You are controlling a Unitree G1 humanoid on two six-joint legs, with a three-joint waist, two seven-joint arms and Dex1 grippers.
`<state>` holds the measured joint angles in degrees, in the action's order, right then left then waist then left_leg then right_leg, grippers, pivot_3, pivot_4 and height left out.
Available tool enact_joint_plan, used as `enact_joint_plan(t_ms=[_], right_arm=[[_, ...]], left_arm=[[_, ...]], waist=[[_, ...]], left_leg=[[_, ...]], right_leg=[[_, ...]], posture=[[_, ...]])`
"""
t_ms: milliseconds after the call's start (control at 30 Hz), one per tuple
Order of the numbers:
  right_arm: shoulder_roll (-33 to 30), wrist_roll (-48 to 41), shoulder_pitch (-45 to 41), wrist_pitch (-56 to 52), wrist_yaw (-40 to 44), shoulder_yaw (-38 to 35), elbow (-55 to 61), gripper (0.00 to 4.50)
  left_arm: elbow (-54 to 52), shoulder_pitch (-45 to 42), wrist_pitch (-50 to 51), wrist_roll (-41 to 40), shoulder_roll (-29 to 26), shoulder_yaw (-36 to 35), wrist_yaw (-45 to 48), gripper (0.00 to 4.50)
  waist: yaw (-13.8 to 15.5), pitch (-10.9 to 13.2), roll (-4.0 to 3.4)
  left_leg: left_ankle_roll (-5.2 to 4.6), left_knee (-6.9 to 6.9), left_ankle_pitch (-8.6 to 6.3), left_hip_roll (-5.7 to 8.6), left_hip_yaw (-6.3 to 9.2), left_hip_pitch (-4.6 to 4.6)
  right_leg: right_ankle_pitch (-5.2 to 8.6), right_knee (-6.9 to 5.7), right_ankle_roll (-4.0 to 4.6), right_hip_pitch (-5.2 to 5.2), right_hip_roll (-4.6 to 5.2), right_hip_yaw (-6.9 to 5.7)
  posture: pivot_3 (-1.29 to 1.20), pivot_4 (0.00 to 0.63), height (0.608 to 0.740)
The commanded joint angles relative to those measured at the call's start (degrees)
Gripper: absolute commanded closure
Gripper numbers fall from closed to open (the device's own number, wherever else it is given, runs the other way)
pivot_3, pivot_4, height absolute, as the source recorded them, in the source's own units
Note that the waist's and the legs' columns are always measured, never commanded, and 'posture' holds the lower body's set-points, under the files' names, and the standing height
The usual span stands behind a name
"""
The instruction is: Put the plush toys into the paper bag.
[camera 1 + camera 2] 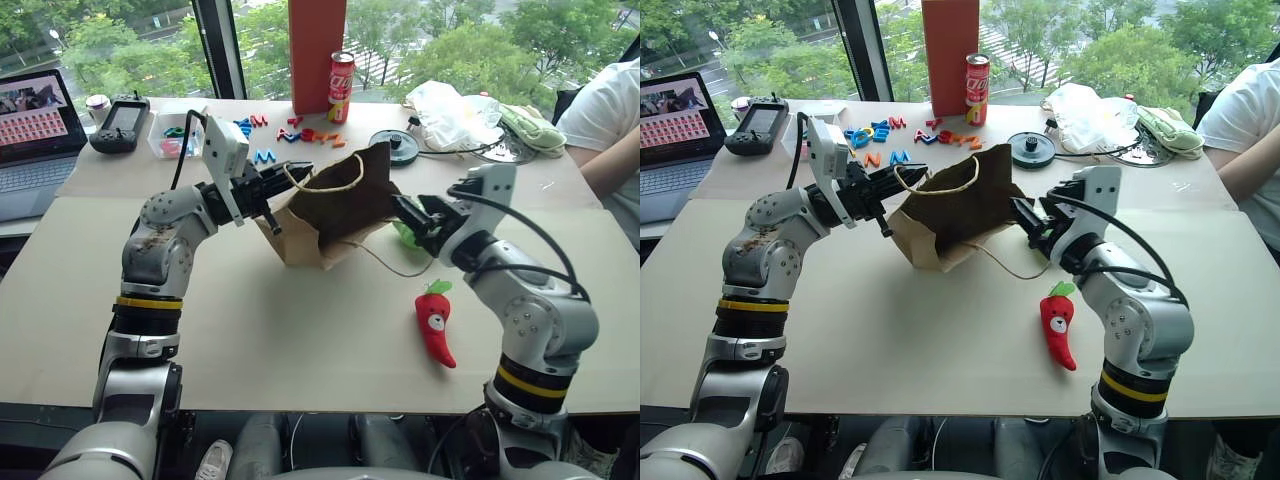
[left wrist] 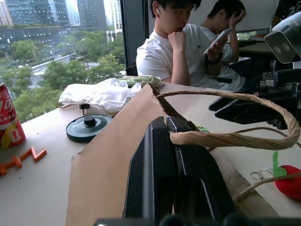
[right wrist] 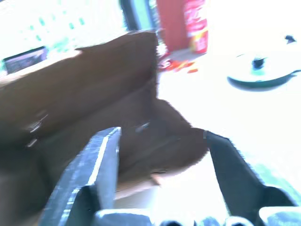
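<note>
The brown paper bag (image 1: 335, 205) lies tilted on the table's middle, its mouth lifted toward my left gripper (image 1: 288, 180). That gripper is shut on the bag's twine handle (image 2: 225, 136). My right gripper (image 1: 408, 215) hovers at the bag's right side, open, with nothing between its fingers (image 3: 101, 160). Just under it a bit of the light green plush toy (image 1: 404, 236) shows, mostly hidden. The red chili plush toy (image 1: 435, 322) lies flat on the table in front of the right arm, apart from both grippers.
At the back stand a red can (image 1: 341, 87) and an orange box (image 1: 318, 50), with plastic letters (image 1: 300, 132), a black disc (image 1: 393, 146), a white plastic bag (image 1: 450, 112) and a pale green cloth (image 1: 530, 125). A laptop (image 1: 35, 130) is far left, a seated person (image 1: 612, 120) far right.
</note>
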<state>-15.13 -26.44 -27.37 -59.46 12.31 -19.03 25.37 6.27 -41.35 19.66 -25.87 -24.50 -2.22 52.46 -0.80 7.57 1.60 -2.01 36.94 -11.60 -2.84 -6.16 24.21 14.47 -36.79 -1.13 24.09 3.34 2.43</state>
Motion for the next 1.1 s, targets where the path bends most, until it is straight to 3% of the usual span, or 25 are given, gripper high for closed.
enact_joint_plan(t_ms=[33, 200, 433, 600, 733, 1067, 1100], right_arm=[[-1.7, 2.6, -0.8, 2.6, -2.4, -0.2, -3.3, 0.06], [-5.6, 11.9, -0.2, 6.1, -6.1, 7.3, -14.4, 0.06], [-0.9, 13.8, -3.7, 10.7, -8.0, 7.8, -28.3, 0.06], [0.6, 13.5, -4.4, 13.5, -8.3, 6.2, -30.9, 0.06], [1.3, 12.8, -3.8, 14.7, -6.8, 6.3, -29.4, 0.97], [2.8, 12.7, -3.8, 15.0, -5.9, 6.6, -27.9, 4.45], [2.8, 12.5, -3.8, 15.0, -5.9, 6.2, -27.5, 4.45]], left_arm=[[-1.2, -0.6, -1.5, 0.1, -0.1, -0.4, 0.2, 4.50], [-1.2, -0.4, -1.9, 0.2, -0.4, -0.4, 0.5, 4.50], [-0.6, -0.6, -2.3, 0.4, -0.5, -0.3, 0.9, 4.50], [-0.3, -0.5, -2.6, 1.0, -0.5, -0.2, 1.3, 4.50], [-0.3, -0.2, -2.8, 1.2, -0.6, -0.1, 1.7, 4.50], [-0.8, 2.9, -5.7, 3.6, -1.8, 1.7, 4.2, 4.50], [-1.0, 3.2, -5.4, 3.4, -1.8, 1.6, 4.4, 4.50]], waist=[[-0.2, 0.0, 0.00], [-0.2, 0.0, 0.00], [-0.4, 0.0, -0.01], [-0.4, 0.0, -0.01], [-0.4, 0.0, -0.01], [-0.4, 0.0, -0.02], [-0.4, 0.0, -0.02]], left_leg=[[0.00, -0.01, 0.00, 0.00, -0.04, 0.00], [0.00, -0.03, 0.00, 0.01, -0.12, 0.00], [0.00, -0.04, 0.00, 0.00, -0.10, 0.00], [0.01, -0.03, 0.01, -0.01, -0.10, -0.03], [0.01, -0.03, 0.01, -0.01, -0.09, -0.03], [0.01, -0.05, 0.01, -0.02, -0.11, -0.03], [0.01, -0.05, 0.01, -0.02, -0.11, -0.03]], right_leg=[[0.00, 0.00, 0.00, 0.01, 0.00, 0.00], [0.00, 0.02, 0.00, 0.02, 0.00, 0.04], [0.00, 0.02, 0.00, 0.03, -0.01, 0.08], [0.00, 0.01, 0.00, -0.02, 0.00, 0.06], [0.00, 0.00, 0.00, -0.01, 0.00, 0.07], [0.00, 0.00, 0.00, 0.00, 0.00, 0.07], [0.00, 0.00, 0.00, 0.01, 0.00, 0.07]], posture=[[0.00, 0.150, 0.739], [0.00, 0.150, 0.739], [0.00, 0.150, 0.739], [0.00, 0.150, 0.739], [0.00, 0.150, 0.739], [0.00, 0.150, 0.739], [0.00, 0.150, 0.739]])
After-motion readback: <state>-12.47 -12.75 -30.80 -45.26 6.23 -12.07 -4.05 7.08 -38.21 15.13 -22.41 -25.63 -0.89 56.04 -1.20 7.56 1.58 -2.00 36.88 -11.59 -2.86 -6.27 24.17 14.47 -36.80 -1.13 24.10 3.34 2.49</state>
